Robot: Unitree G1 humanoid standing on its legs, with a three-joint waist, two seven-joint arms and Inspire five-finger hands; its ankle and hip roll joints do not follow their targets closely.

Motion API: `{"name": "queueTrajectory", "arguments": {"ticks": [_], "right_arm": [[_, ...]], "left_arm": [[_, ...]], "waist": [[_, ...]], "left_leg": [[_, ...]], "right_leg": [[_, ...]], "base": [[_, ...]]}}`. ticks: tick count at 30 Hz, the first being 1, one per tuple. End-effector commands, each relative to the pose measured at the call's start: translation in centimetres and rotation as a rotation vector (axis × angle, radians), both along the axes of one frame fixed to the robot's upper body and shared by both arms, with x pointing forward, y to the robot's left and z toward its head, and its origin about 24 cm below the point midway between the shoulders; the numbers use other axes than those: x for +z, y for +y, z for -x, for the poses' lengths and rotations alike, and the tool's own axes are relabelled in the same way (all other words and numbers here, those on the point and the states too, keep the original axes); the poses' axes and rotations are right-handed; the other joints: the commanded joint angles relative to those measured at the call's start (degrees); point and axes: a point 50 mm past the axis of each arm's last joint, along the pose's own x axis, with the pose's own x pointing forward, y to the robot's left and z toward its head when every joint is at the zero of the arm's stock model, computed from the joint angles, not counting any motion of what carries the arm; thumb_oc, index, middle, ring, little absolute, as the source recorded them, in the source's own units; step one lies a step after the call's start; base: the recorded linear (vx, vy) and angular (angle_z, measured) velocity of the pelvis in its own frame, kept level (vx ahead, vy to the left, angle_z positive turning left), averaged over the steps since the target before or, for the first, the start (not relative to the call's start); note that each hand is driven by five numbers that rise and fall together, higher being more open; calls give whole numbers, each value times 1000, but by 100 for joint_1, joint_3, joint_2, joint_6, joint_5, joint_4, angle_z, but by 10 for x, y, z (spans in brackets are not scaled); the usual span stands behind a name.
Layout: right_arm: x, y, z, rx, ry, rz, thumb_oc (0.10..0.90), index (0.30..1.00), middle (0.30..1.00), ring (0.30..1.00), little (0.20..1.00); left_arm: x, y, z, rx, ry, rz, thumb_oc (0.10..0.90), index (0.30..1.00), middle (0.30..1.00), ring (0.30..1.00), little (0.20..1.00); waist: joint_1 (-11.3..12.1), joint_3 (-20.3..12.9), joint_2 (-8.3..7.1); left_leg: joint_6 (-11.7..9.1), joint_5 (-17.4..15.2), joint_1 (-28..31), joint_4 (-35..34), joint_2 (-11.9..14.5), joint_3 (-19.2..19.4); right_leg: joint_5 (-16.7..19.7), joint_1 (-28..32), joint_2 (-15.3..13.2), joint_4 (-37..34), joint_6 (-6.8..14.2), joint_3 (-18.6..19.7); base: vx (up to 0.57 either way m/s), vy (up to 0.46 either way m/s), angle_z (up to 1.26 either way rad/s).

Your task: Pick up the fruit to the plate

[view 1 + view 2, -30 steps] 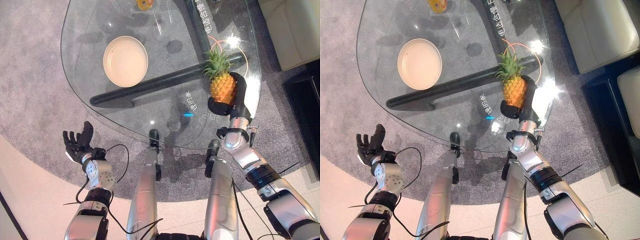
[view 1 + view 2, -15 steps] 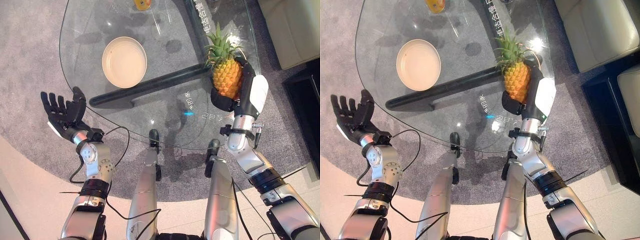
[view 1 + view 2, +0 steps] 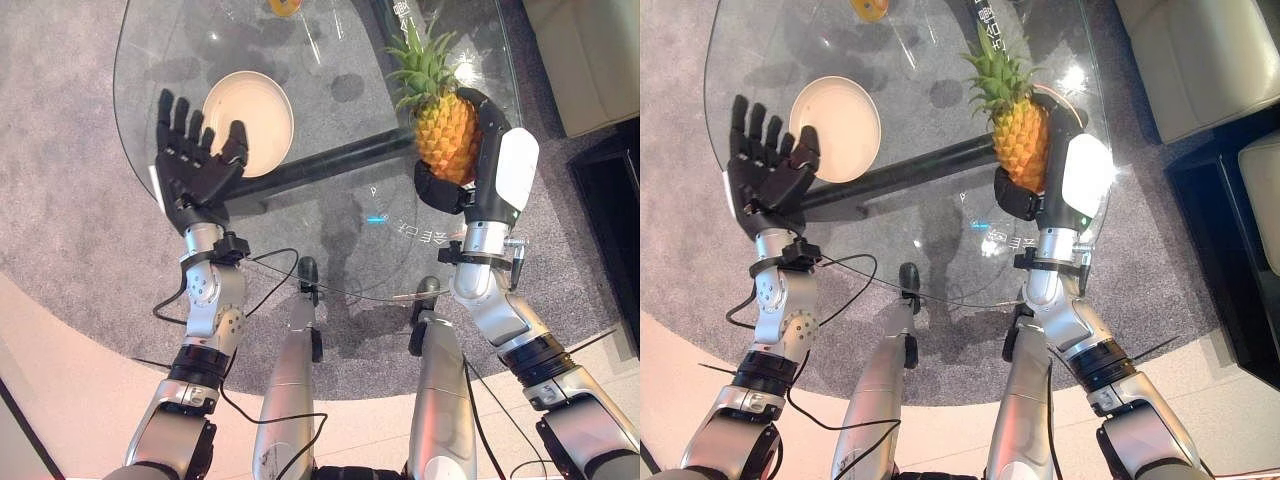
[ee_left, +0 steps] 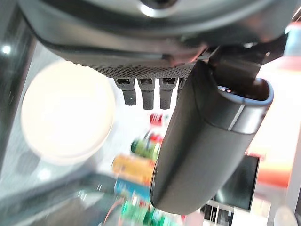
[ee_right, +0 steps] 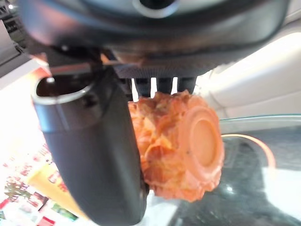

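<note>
1. Left hand (image 3: 195, 170): raised at the near left rim of the glass table (image 3: 330, 215), palm facing the camera, fingers straight and spread wide, thumb out to the side. It holds nothing and touches nothing.
2. Left wrist view: the same hand's fingertips (image 4: 146, 96) stand straight in a row beside the thumb, with the cream plate (image 4: 66, 110) showing past them.
3. Right hand (image 3: 480, 165): at the right side of the table, fingers and thumb curled round the lower half of the pineapple (image 3: 443, 130). The thumb sits under the fruit's near side; the fingers wrap its far right side.
4. Right wrist view: the orange base of the fruit (image 5: 181, 143) sits against the palm, with the thumb alongside it. Grip is closed on the fruit.
5. Pineapple: held upright above the glass, green crown pointing away from the robot. It looks clear of the tabletop, though contact cannot be ruled out from the head views.
6. Plate (image 3: 250, 122): on the glass, further in and to the left, well apart from the pineapple, just beyond the left hand's fingertips. Nothing lies on it.
7. Far edge of the table: part of a yellow object (image 3: 284, 7), too cropped to identify.
</note>
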Motion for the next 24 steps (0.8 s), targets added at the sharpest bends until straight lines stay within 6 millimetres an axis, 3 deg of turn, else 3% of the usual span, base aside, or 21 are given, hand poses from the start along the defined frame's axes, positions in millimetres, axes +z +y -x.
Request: {"name": "queueTrajectory", "arguments": {"ticks": [1, 6, 24], "right_arm": [[75, 34, 23, 205, -375, -3, 100, 300, 300, 300, 200], [77, 44, 24, 232, -376, -12, 100, 300, 300, 300, 200], [91, 67, 27, 329, -348, 71, 100, 300, 300, 300, 200]], "left_arm": [[57, -7, 9, -69, -263, -67, 800, 900, 900, 900, 900], [60, -27, 7, -171, -274, -108, 800, 900, 900, 900, 900], [72, -61, 4, -421, -262, -90, 800, 900, 900, 900, 900]], "waist": [[-118, -119, -108], [-133, -119, -161], [-142, -119, -173]], "left_leg": [[190, -725, 132, 423, -341, 299], [184, -757, 194, 372, -338, 313], [190, -689, 241, 226, -343, 366]], "right_leg": [[718, 449, 288, -1282, -47, -255], [723, 530, 280, -1367, -20, -271], [843, 589, 251, -1557, -3, -311]], "base": [[0, 0, 0], [0, 0, 0], [0, 0, 0]]}}
